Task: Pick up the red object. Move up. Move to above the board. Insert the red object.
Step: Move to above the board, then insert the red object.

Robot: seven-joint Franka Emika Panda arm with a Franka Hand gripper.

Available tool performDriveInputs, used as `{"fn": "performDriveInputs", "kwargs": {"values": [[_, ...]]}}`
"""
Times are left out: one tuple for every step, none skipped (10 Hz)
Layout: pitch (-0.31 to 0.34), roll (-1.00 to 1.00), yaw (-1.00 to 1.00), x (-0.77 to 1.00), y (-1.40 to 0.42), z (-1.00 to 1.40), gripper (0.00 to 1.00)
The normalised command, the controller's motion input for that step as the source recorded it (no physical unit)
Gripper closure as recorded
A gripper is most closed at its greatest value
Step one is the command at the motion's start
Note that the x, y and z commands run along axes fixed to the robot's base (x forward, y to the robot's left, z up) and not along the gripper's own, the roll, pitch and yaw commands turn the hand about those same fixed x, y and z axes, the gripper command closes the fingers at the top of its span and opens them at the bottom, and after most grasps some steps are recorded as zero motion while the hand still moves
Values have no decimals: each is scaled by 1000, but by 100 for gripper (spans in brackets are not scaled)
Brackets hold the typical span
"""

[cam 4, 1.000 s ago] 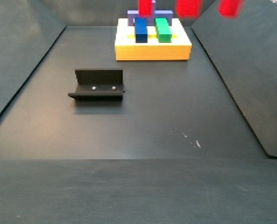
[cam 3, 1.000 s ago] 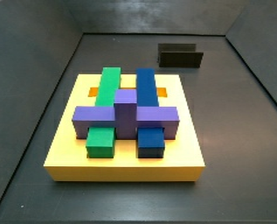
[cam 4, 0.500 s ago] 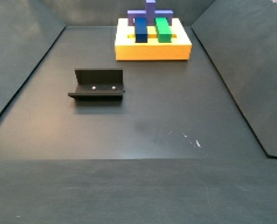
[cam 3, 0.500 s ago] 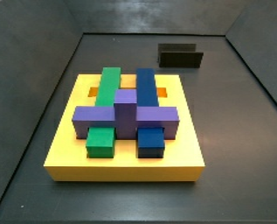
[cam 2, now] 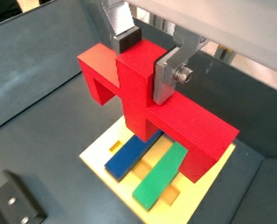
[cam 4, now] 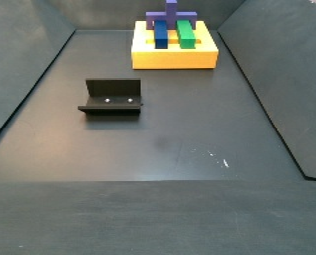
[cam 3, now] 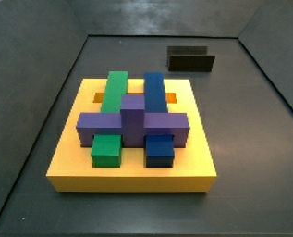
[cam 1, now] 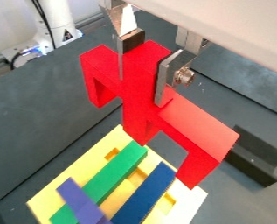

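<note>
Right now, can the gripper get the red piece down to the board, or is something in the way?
Probably yes. The gripper holds the red object above the board in both wrist views, with nothing visible between them; the fixture stands apart.

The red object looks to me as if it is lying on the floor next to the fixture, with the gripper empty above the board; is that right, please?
Not quite. Both wrist views show the gripper shut on the red object, holding it above the board. The floor beside the fixture is bare in a side view.
</note>
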Motion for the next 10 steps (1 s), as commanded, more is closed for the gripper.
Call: {"fn": "performDriveInputs", "kwargs": {"values": [[122,8,5,109,-257,56,100],[-89,16,94,0,117,-340,100],[-217,6,49,-14,400,-746,100],[-149,113,46,-3,417,-846,100],[-124,107,51,0,383,-891,100],[-161,0,80,0,251,-903,100],[-156,0,80,0,237,-929,100],[-147,0,86,0,240,-949,100],[-201,0,140,0,166,-840,100],[-239,-1,177,0,74,-763,100]]}}
